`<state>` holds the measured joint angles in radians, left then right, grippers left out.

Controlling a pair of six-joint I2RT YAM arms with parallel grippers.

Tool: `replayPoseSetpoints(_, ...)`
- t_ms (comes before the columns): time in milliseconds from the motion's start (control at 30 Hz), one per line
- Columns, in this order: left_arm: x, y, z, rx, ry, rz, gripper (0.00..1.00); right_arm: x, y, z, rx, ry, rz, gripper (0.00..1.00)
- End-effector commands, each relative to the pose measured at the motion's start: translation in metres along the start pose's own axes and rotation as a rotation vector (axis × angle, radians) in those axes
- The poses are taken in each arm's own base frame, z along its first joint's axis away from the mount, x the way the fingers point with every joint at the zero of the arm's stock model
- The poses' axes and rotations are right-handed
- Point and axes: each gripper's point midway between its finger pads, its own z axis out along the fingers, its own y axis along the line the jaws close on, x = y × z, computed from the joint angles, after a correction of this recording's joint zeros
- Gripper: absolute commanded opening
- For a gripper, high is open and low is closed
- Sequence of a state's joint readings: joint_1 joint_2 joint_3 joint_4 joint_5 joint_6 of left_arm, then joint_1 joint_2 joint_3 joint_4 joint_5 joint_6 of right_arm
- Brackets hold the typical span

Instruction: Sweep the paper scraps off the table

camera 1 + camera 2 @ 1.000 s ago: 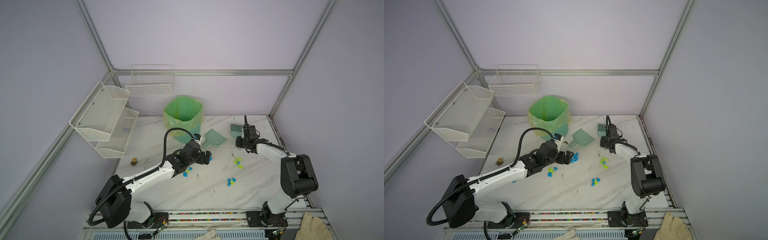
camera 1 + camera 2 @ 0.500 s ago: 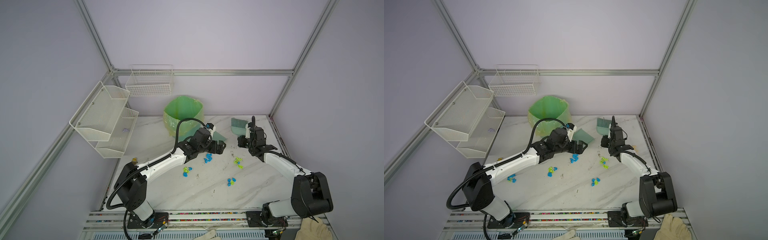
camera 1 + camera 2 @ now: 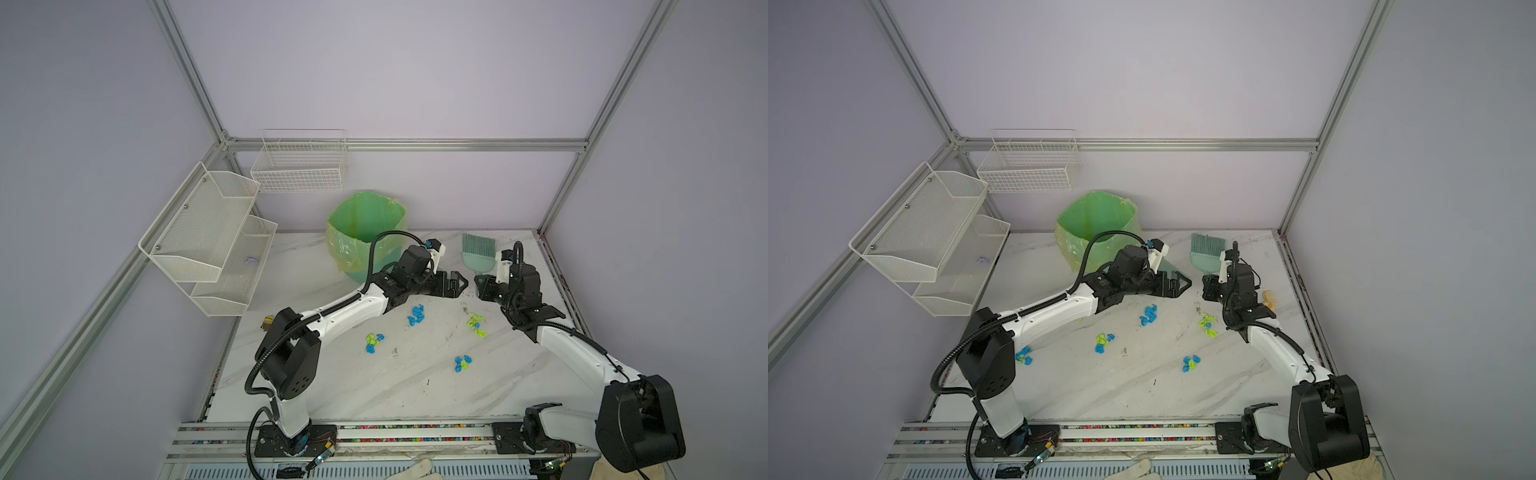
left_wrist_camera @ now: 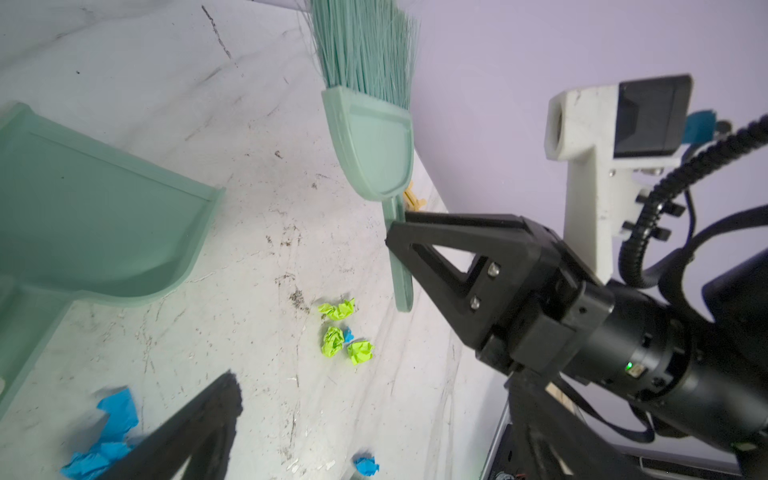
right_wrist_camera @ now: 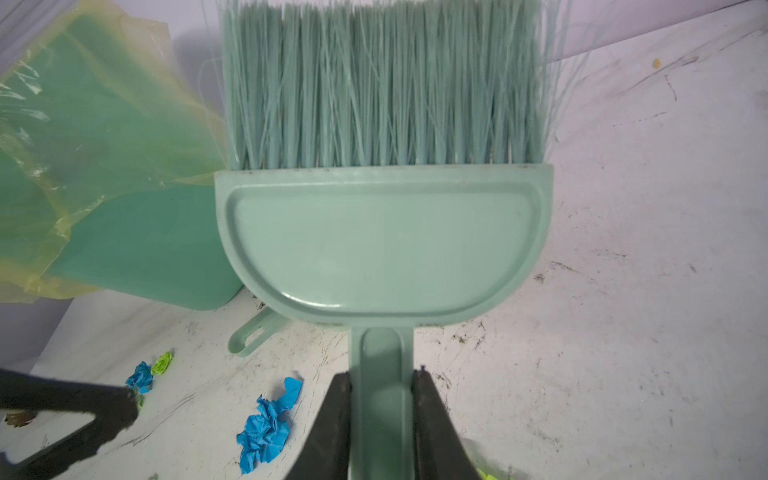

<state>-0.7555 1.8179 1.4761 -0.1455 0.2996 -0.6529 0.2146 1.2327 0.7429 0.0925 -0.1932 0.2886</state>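
Two jaws pinching brush handle (image 5: pixel 381 374), right wrist view, unclear from above

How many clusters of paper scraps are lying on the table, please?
5 clusters of paper scraps: blue beside the left arm; green-blue in the middle; blue near the left claw; green near the right claw; blue-green nearest the front. The arms may hide more.
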Motion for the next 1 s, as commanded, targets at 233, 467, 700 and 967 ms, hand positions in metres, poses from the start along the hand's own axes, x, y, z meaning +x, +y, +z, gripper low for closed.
replayPoseSetpoints(233,-0.059,-0.043,0.006,0.21,-0.126,-0.011,0.94,-0.002,0.02,-0.02,-0.11,-0.057,0.054,0.07)
replayPoseSetpoints(467,-0.066,-0.039,0.016,0.232,-0.176,-0.04,0.85,0.0,0.025,-0.028,-0.134,-0.05,0.058,0.07)
replayPoseSetpoints(700,-0.066,-0.036,0.028,0.246,-0.178,-0.094,0.77,0.006,0.026,-0.029,-0.145,-0.043,0.064,0.07)
replayPoseSetpoints(967,-0.068,-0.036,0.031,0.247,-0.195,-0.12,0.66,0.009,0.031,-0.025,-0.154,-0.037,0.059,0.07)
